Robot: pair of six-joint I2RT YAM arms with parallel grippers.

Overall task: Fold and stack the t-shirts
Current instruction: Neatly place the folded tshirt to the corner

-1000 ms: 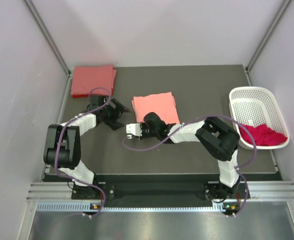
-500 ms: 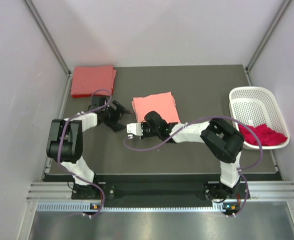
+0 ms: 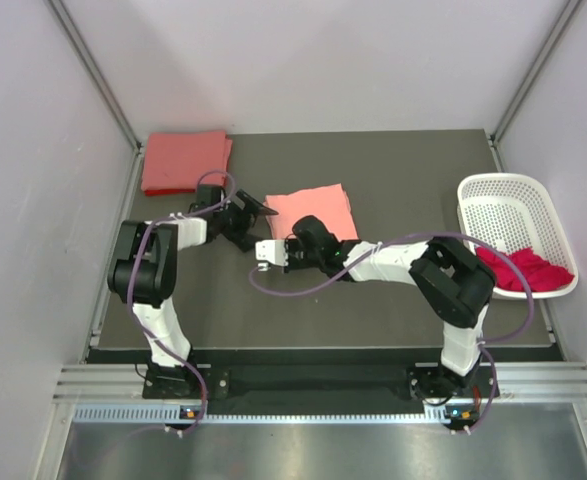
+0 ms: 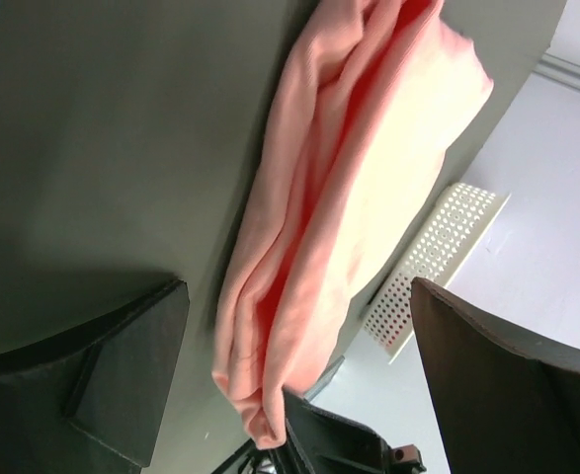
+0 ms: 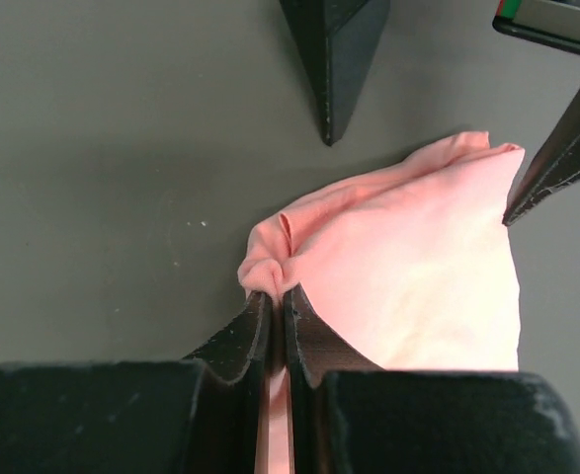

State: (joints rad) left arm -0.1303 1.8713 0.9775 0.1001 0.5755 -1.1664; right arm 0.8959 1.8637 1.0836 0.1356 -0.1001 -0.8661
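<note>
From above, you have the salmon-pink t-shirt [image 3: 313, 210] lying folded mid-table [image 3: 393, 300]. The coral-red t-shirt [image 3: 183, 160] is folded at the far left corner, and the magenta-red t-shirt [image 3: 523, 270] is bunched in the white basket [image 3: 503, 195] at the right edge. Both arms meet at the pink shirt's left side, which I take as setting up to carry it over onto the coral one. The right gripper [image 3: 278, 240] sits over the near left corner, but its own wrist covers the fingertips, so you cannot read the grip from here. The left gripper [image 3: 256, 214] waits just beside the shirt's left edge. In the left wrist view, its jaws stand wide apart, framing the shirt's layered edge with nothing held. You cannot tell whether either finger touches cloth. The shirt runs off the top of the frame, and the other arm's fingers are cut off at the bottom. In the right wrist view, the jaws are pressed together on a small pucker of pink cloth at the corner. How many layers they caught is hidden inside the pinch. That matters, because a hold on the top layer alone would likely let the fold open on lifting. The left fingers show only as dark points at the top.
</note>
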